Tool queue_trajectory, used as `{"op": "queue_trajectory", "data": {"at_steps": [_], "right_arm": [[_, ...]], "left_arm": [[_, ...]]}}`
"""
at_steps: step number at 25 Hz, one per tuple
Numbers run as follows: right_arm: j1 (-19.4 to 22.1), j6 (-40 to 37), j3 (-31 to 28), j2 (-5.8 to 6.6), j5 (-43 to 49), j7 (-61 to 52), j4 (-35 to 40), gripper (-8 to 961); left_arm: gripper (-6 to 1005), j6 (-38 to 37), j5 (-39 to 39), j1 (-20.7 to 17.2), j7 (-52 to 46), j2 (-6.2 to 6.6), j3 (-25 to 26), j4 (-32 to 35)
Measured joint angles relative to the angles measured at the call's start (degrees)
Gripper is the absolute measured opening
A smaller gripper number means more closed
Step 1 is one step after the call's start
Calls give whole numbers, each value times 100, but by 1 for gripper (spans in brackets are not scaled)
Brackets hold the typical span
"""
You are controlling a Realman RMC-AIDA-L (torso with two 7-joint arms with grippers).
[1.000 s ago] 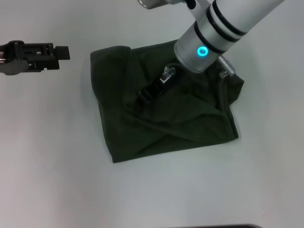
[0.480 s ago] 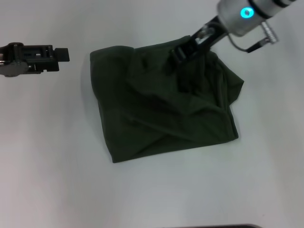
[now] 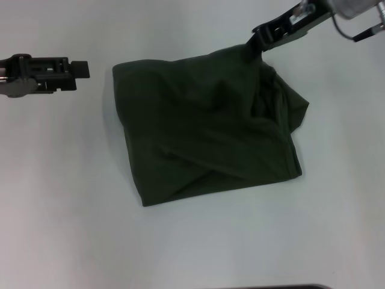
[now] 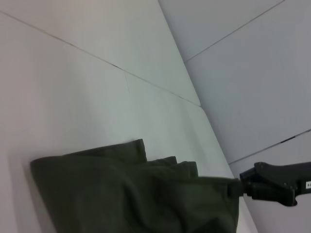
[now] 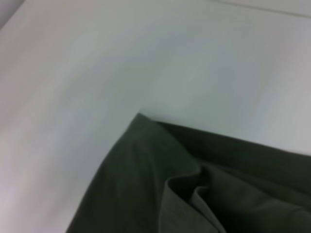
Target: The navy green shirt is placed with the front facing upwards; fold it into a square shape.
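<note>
- The dark olive-green cotton shirt [image 3: 207, 126] lies in the middle of the plain white table [image 3: 72, 211], folded into a rough, rumpled four-sided bundle with its plain side up, no lettering showing.
- Up at the far right corner of that bundle, the right claw [image 3: 255, 37] has its black fingertips pinched together on the shirt's edge, and the cloth there is pulled up into a peak towards the arm.
- From the left wrist view you get the same grip side-on: the black right claw [image 4: 243, 187] bites the raised corner of the shirt [image 4: 121, 199], fabric stretched taut to it.
- The right wrist view shows only layered folds of the green cloth [image 5: 170, 194] over the pale table, none of that arm's own fingers.
- The bundle's right side is bunched, with deep creases running diagonally across its middle; the near edge lies flat on the table.
- Over on the left, the left claw [image 3: 81, 68] hovers well apart from the shirt, out over bare table; whether its fingers are apart or together, I cannot tell.
</note>
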State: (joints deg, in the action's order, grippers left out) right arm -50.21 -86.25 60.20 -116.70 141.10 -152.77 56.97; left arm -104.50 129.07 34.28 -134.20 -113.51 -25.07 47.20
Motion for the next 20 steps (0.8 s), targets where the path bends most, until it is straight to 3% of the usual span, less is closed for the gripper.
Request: {"op": "queue_trajectory", "data": {"at_steps": [9,20], "right_arm": [[8,200,-486,76,498,31,31,29],[28,1097,-248,14,769,186,-248,28]], "left_arm": [[721,1,4,-32,54,-11,-41,-18],[721,-3,4,-64,84,-7,-42,-131]]}}
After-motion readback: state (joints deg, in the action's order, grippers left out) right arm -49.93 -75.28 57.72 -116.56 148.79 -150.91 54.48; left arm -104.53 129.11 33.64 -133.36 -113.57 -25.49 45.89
